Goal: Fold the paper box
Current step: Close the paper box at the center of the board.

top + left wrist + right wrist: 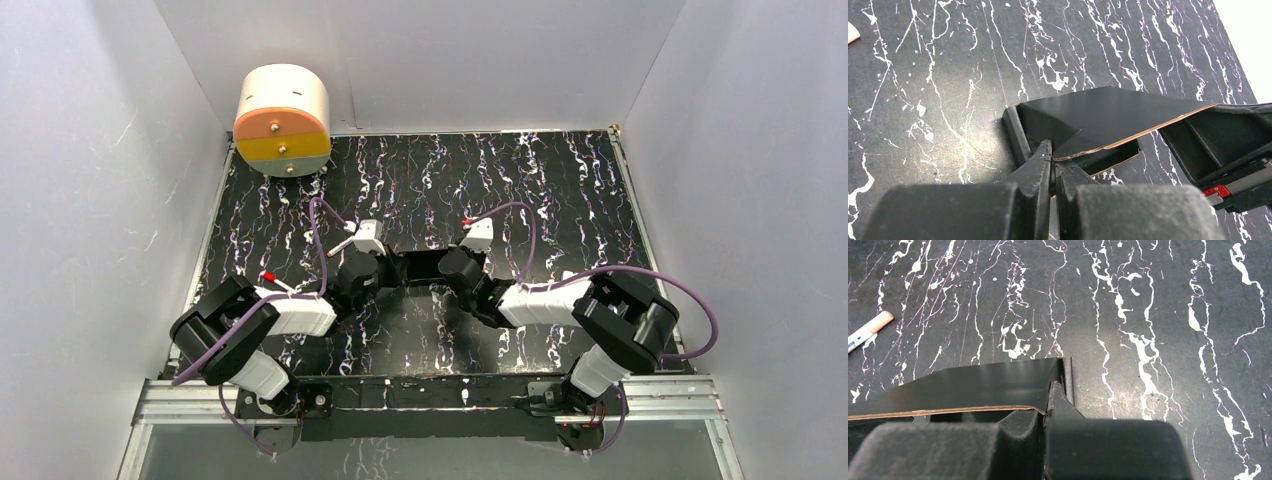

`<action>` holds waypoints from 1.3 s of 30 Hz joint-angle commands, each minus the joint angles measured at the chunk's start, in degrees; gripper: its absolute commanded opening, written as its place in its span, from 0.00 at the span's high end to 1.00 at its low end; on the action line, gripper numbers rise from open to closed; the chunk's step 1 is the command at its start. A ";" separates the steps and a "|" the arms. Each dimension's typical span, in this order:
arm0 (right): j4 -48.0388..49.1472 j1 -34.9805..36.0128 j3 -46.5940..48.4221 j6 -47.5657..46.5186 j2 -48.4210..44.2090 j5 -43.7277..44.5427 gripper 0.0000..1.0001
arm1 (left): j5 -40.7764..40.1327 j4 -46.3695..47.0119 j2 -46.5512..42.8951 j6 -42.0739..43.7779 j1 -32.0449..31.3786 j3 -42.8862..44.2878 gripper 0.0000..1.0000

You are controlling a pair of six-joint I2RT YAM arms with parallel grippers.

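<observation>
Two grippers mid-frame in the top view. Left gripper (380,271) and right gripper (456,268) face each other, with the paper box (420,266) spanning between them. Confirm? (A.)

Confirmed. Left wrist view: the fingers (1035,167) are pressed together at lower centre, nipping the corner of a black flap with a raw brown edge. The box body runs to the right of the frame, where the other gripper meets it. (B.)

And the right side? (A.)

Right wrist view: jaws clamped on the card's corner at centre. The flap runs off to the left edge of the frame, matte black, brown edge showing. (B.)

Is the box touching the marbled table (560,190)? (A.)

Cannot tell. It sits above or on the table, centre of the top view. (B.)

Other items: a cream drum (283,120) with an orange and yellow face, upper left of the top view. A white marker (868,330), upper left of the right wrist view. Both well apart from the box. (A.)
</observation>
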 commanded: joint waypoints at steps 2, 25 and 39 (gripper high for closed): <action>-2.31 0.30 -4.37 -0.43 1.58 -1.67 1.00 | 0.07 -1.23 -1.38 -0.46 -0.43 -2.42 1.00; 3.69 2.64 -5.86 -5.24 4.36 3.21 1.00 | 1.86 -17.41 -27.16 -4.90 0.72 -2.30 0.39; 4.80 4.75 -4.04 -7.86 8.24 5.61 1.00 | 14.25 -23.93 -12.29 -11.24 11.33 12.03 0.35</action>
